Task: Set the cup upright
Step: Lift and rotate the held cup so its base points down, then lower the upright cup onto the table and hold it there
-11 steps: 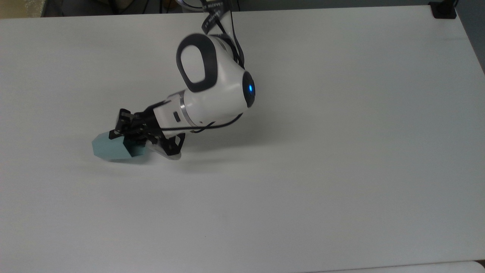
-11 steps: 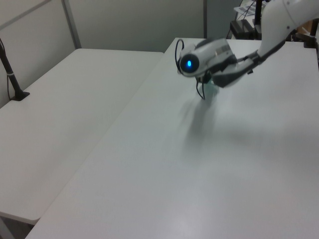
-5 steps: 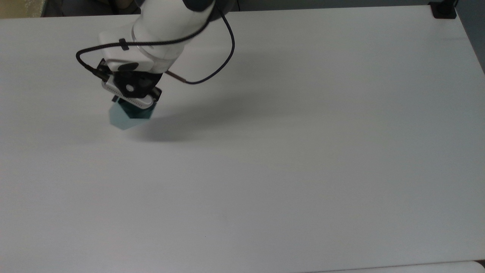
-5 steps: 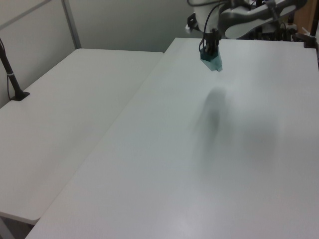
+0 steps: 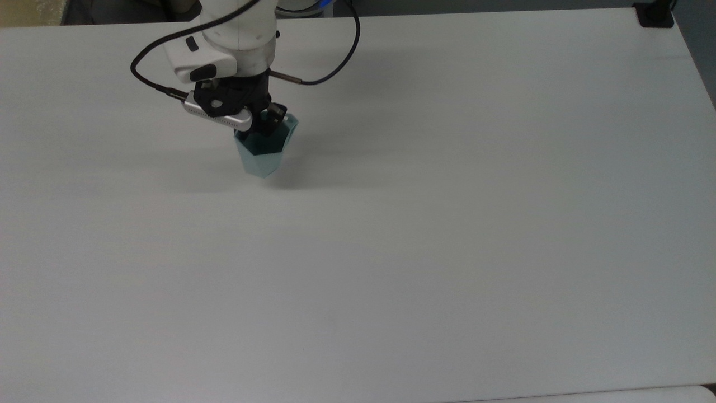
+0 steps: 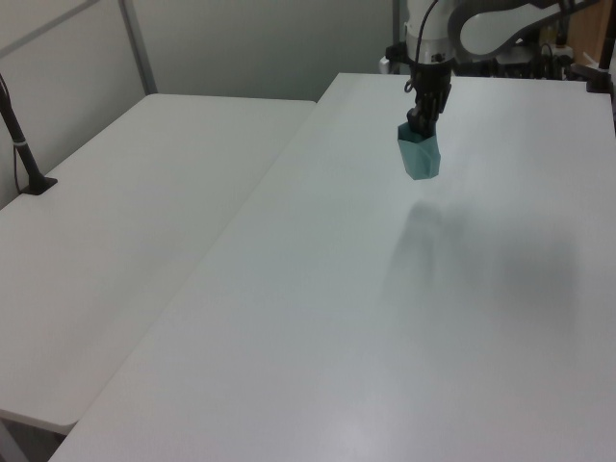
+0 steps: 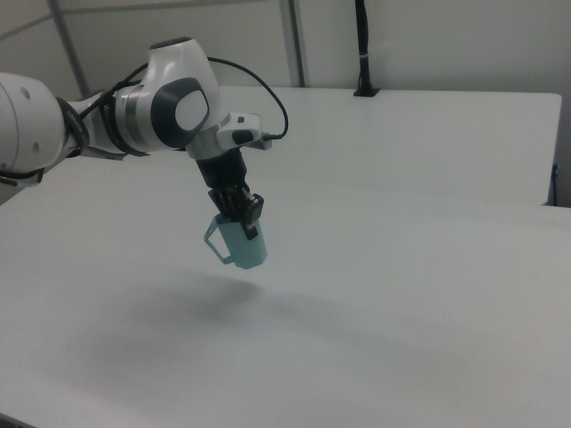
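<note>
Half a second ago the cup hung tilted under the gripper further toward the top view's left; now it has been carried toward the top view's right and sits closer to upright, its wide mouth up and its narrow base pointing down. A second ago it lay on its side on the table with the arm bent low over it.

The claw is clamped on the cup's rim, one finger reaching inside the mouth. In the right view the cup hangs clear of the table beneath the gripper, leaning slightly, with a small handle sticking out toward the right view's left and a soft shadow on the surface below. In the left view the cup hangs under the gripper near the far end of the table.

The table is plain matte white. A second white table stands just beside it on the left view's left, a narrow seam between them, and a black clamp grips its edge. Pale wall panels with metal posts stand behind.

I cannot tell whether anything is inside the cup.
</note>
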You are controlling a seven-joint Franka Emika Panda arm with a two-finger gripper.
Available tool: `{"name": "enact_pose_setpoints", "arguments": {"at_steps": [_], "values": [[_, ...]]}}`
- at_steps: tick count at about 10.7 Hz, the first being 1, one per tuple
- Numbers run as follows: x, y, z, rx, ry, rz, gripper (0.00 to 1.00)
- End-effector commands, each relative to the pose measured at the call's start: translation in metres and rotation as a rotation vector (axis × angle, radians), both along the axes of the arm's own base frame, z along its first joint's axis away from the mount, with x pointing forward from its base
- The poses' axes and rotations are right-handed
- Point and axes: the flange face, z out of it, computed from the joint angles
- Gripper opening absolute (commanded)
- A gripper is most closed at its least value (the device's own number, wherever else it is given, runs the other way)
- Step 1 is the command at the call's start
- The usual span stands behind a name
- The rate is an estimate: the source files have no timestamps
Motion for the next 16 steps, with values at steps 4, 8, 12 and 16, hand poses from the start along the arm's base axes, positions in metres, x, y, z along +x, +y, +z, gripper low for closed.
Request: {"name": "enact_pose_setpoints", "arguments": {"at_steps": [4, 8, 12, 16], "values": [[-0.01, 0.016, -0.064, 0.133, -0.018, -0.009, 0.0], [-0.01, 0.025, -0.073, 0.158, -0.004, -0.015, 0.0], [-0.011, 0.025, -0.063, 0.186, 0.01, -0.022, 1.0], [-0.012, 0.015, 0.012, 0.203, -0.045, -0.031, 1.0]]}}
